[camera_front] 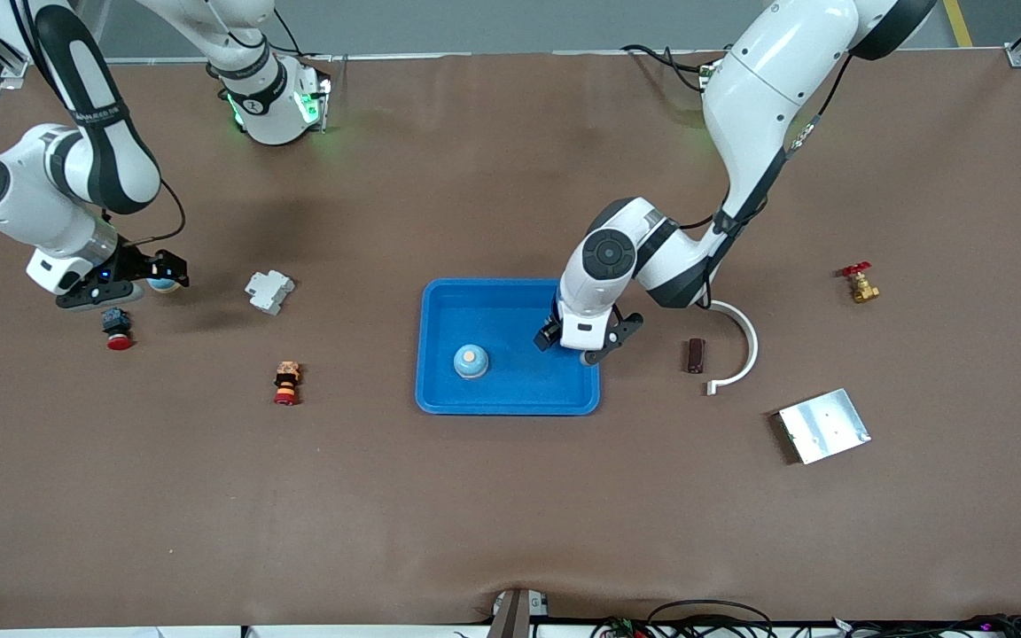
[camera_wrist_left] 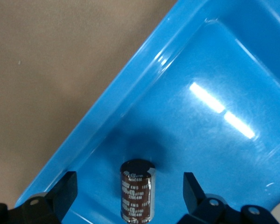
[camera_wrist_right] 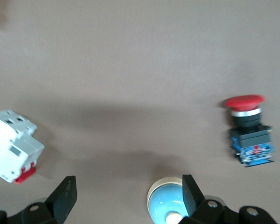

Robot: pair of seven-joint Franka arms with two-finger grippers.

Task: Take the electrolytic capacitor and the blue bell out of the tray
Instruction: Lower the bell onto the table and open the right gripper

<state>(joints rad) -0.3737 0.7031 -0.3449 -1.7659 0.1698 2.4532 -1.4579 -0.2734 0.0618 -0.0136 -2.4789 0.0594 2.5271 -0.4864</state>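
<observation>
L gripper sits low over the blue tray, at the tray edge toward the L arm's end of the table. Its fingers are spread wide, holding nothing. In the L wrist view a dark brown capacitor lies on its side on the tray floor between the two fingers, touching neither, close to the tray wall. One bell, blue w/ a pale knob on top, is already in the tray, nearer the R arm's end of it, well apart from the L gripper.

R gripper is near the R arm's end of the table, low over the brown mat. Its fingers are also wide apart, gripping nothing. A 2nd bell, blue w/ a cream rim, sits on the mat between them; can't tell if one finger touches it. Beside it a red push button w/ a blue/black base lies on the mat, nearer the front camera than the gripper. A white breaker lies between the R gripper and the tray.

Other bits on the mat: small red/orange part, dark brown block, white curved piece, metal plate, brass valve w/ red handle.
</observation>
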